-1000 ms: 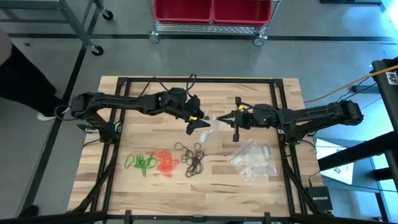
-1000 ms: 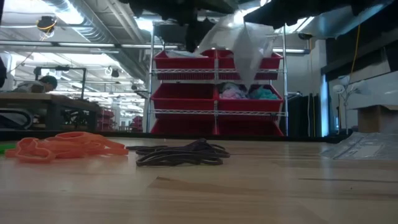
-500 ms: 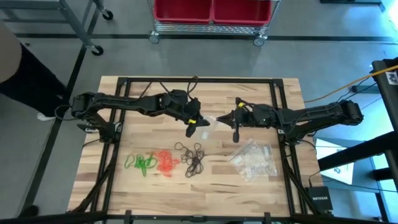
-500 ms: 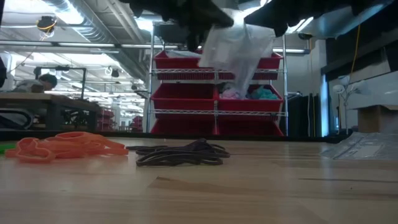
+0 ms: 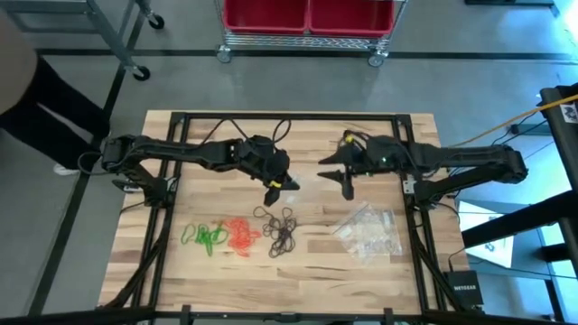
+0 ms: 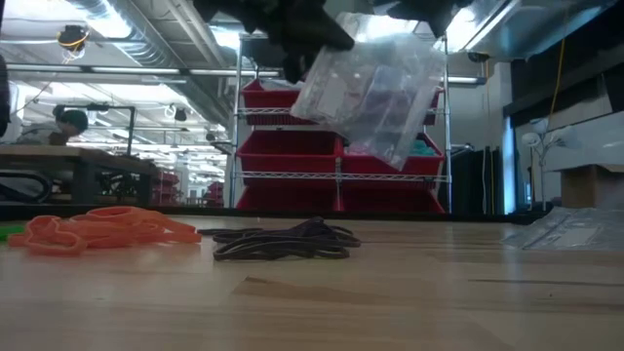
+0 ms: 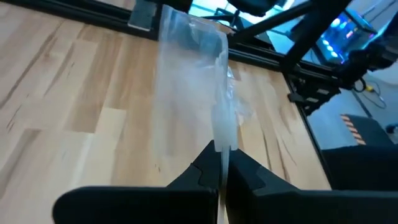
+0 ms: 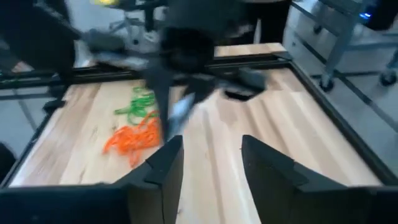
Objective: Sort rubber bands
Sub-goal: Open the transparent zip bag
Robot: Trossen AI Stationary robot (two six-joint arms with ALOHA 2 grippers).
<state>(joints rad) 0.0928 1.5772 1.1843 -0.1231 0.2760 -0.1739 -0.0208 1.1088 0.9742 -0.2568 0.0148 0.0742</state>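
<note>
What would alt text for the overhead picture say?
Two dark robot arms meet over a wooden table; the left gripper pinches a clear plastic bag, the right gripper open beside it. Below lie green, orange-red and black rubber bands in separate piles.

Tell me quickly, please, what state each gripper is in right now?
Left gripper: shut on the clear plastic bag.
Right gripper: open, fingers apart, holding nothing.

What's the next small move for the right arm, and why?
Probably close the right gripper back in on the free edge of the clear bag. The left gripper pinches the bag alone in mid-air; the right's fingers are open and apart from it, and the black bands still lie on the table.
</note>
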